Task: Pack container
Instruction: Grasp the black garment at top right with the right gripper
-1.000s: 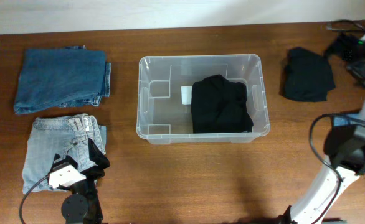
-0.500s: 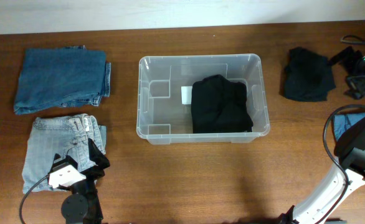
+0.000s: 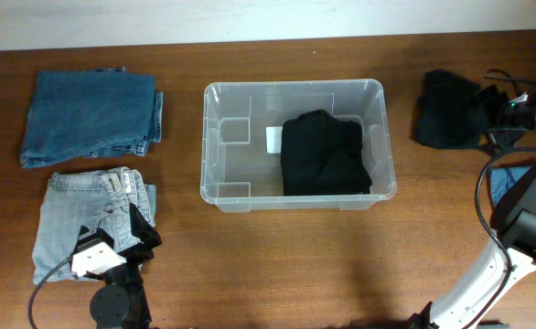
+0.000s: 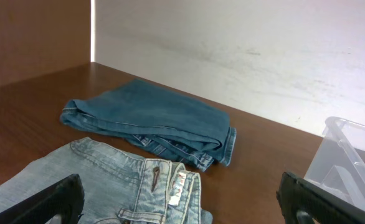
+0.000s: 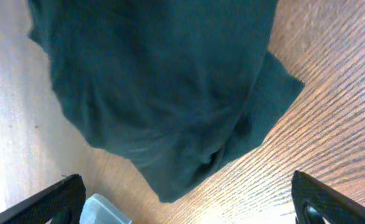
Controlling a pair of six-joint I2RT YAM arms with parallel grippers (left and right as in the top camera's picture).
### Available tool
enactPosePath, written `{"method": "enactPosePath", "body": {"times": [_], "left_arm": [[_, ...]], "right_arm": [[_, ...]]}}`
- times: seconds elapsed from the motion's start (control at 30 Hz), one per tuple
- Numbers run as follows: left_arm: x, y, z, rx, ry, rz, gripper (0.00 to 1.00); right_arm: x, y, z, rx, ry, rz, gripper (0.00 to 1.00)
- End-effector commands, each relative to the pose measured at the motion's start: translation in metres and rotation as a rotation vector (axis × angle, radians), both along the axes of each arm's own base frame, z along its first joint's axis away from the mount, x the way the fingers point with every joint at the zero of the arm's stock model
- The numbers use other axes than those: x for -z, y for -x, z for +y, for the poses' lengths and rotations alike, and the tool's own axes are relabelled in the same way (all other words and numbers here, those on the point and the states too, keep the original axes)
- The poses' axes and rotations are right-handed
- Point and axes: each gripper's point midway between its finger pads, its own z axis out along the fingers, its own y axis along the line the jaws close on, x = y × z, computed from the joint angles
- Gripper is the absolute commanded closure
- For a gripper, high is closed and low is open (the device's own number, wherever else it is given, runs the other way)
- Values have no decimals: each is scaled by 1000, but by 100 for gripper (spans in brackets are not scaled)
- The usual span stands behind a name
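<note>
**Right claw spread over the loose black garment, container off to its left**

The container (image 3: 294, 84) sits mid-surface (image 3: 277, 265), its long axis running left to right in the overhead view; a folded black garment (image 3: 326, 157) already lies in its right half, and the left half is bare. A loose black garment (image 3: 446, 111) lies on the wood well to the right of the container. The right claw (image 5: 192, 200) is by far the nearer one and stands at that garment's outer edge, so the container lies to its left, beyond the cloth. In the right wrist view its fingers are spread wide at the lower corners, with dark cloth filling the space ahead; it grips nothing, and whether the tips touch the cloth cannot be told. The left claw (image 4: 185, 202) is likewise spread and empty; it hangs over the pale jeans (image 3: 85, 219), with the dark jeans (image 3: 90, 117) farther back and the container to its right. The step in hand looks like taking the loose black garment; that would call for closing on the cloth, then carrying it leftward over the rim.
</note>
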Motion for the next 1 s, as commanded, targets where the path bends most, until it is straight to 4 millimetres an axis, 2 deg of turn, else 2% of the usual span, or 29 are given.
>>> {"method": "enactPosePath", "body": {"times": [0.0,0.23,0.6,0.97], "left_arm": [[0,1,3,-16,1,0,1],[0,1,3,-16,1,0,1],[0,1,3,-16,1,0,1],[0,1,3,-16,1,0,1]], "right_arm": [[18,6,10,14,-30,34,1],[42,7,14,14,-36,16,1],[49,-4,10,9,-11,-27,1],[84,-14,17,-7,-15,-16,1]]}}
